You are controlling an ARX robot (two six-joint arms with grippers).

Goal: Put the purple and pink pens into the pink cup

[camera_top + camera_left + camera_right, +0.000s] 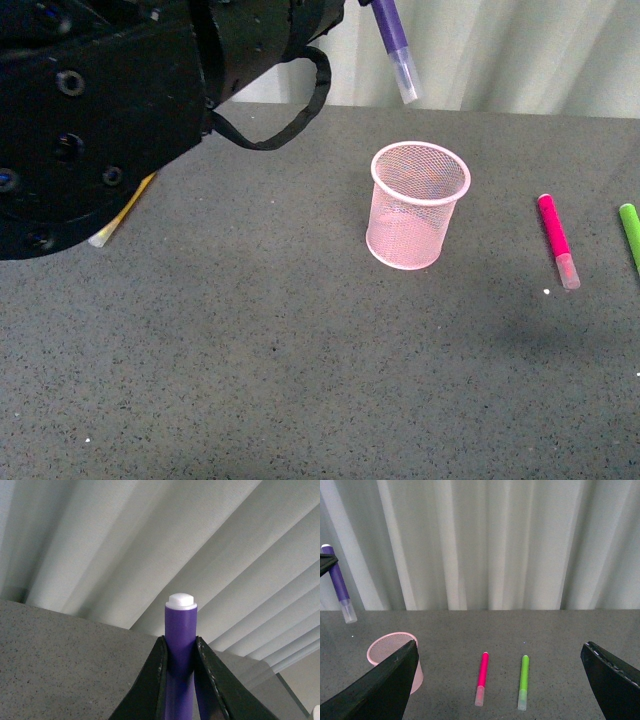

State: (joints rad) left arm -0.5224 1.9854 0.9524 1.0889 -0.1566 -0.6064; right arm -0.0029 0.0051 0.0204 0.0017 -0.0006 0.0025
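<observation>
While your left tool (pixel 180 642) clamps the frosted-capped purple pen (pixel 395 45), your right tool (pixel 500 647) gapes empty. The pink cup (pixel 405 235) is round mesh.

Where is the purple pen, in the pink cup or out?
Out. The purple pen hangs cap-down in the air above the pink cup, clamped between the jaws of the left gripper.
</observation>
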